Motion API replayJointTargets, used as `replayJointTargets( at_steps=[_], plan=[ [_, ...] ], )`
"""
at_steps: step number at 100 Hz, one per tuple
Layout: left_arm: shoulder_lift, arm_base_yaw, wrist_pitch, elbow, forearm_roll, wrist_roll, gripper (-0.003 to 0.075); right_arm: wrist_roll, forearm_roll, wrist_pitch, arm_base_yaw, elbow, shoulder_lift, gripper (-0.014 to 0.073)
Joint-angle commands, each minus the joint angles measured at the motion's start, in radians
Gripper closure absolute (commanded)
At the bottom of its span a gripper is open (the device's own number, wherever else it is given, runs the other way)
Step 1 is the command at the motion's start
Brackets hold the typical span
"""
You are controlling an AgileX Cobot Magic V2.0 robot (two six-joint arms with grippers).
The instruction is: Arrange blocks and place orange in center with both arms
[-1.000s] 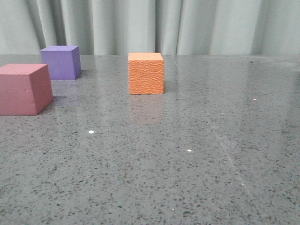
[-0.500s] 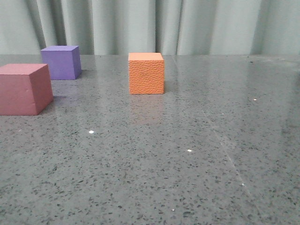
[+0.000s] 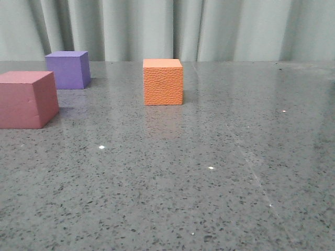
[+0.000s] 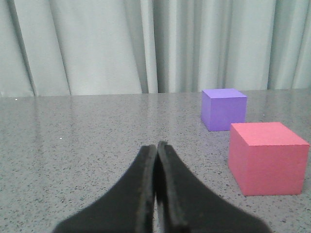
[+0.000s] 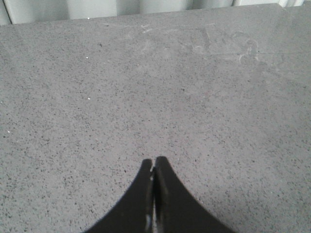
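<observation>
The orange cube (image 3: 163, 81) with a pebbled face stands on the table near the middle of the front view. The purple cube (image 3: 68, 69) stands at the far left, and the pink-red cube (image 3: 27, 99) stands nearer, at the left edge. Neither arm shows in the front view. My left gripper (image 4: 156, 145) is shut and empty, low over the table; the pink-red cube (image 4: 266, 157) and the purple cube (image 4: 224, 108) show ahead of it to one side. My right gripper (image 5: 153, 161) is shut and empty above bare table.
The grey speckled table (image 3: 209, 172) runs back to a pale green curtain (image 3: 172, 29). Faint smudges mark the table top in the right wrist view (image 5: 228, 43).
</observation>
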State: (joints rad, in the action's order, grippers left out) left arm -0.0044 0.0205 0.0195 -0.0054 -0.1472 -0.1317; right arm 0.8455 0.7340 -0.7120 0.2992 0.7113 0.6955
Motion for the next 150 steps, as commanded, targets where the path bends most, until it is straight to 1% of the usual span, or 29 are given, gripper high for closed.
replayJointTargets(
  at_steps=[1, 14, 23, 28, 39, 49, 53, 58, 71, 85, 101, 108, 150],
  plan=[
    [-0.032, -0.002, -0.086, 0.056, 0.007, 0.0, 0.0739, 0.0, 0.035, 0.019, -0.005, -0.004, -0.04, 0.0654],
    [-0.032, -0.002, -0.086, 0.056, 0.007, 0.0, 0.0739, -0.014, -0.044, 0.006, -0.039, -0.068, -0.13, 0.0654],
    [-0.032, -0.002, -0.086, 0.056, 0.007, 0.0, 0.0739, -0.109, -0.144, 0.046, -0.09, -0.126, -0.213, 0.0654],
    [-0.032, -0.002, -0.086, 0.056, 0.007, 0.0, 0.0739, -0.194, -0.216, 0.092, -0.122, -0.16, -0.259, 0.0654],
    [-0.032, -0.002, -0.086, 0.056, 0.007, 0.0, 0.0739, -0.434, -0.401, 0.206, -0.179, -0.25, -0.365, 0.0654],
    [-0.032, -0.002, -0.086, 0.056, 0.007, 0.0, 0.0739, -0.668, -0.635, 0.335, -0.222, -0.339, -0.454, 0.0654],
    [-0.032, -0.002, -0.086, 0.056, 0.007, 0.0, 0.0739, -0.76, -0.708, 0.379, -0.23, -0.38, -0.489, 0.0654],
    [-0.032, -0.002, -0.086, 0.056, 0.007, 0.0, 0.0739, -0.807, -0.746, 0.422, -0.232, -0.433, -0.529, 0.0654],
    [-0.032, -0.002, -0.086, 0.056, 0.007, 0.0, 0.0739, -0.809, -0.747, 0.493, -0.232, -0.539, -0.633, 0.0654],
    [-0.032, -0.002, -0.086, 0.056, 0.007, 0.0, 0.0739, -0.806, -0.747, 0.51, -0.232, -0.622, -0.73, 0.0654],
    [-0.032, -0.002, -0.086, 0.056, 0.007, 0.0, 0.0739, -0.784, -0.747, 0.56, -0.232, -0.687, -0.73, 0.0654],
    [-0.032, -0.002, -0.086, 0.056, 0.007, 0.0, 0.0739, -0.77, -0.747, 0.612, -0.232, -0.724, -0.73, 0.0654],
    [-0.032, -0.002, -0.086, 0.056, 0.007, 0.0, 0.0739, -0.766, -0.747, 0.606, -0.232, -0.724, -0.73, 0.0654]
  ],
)
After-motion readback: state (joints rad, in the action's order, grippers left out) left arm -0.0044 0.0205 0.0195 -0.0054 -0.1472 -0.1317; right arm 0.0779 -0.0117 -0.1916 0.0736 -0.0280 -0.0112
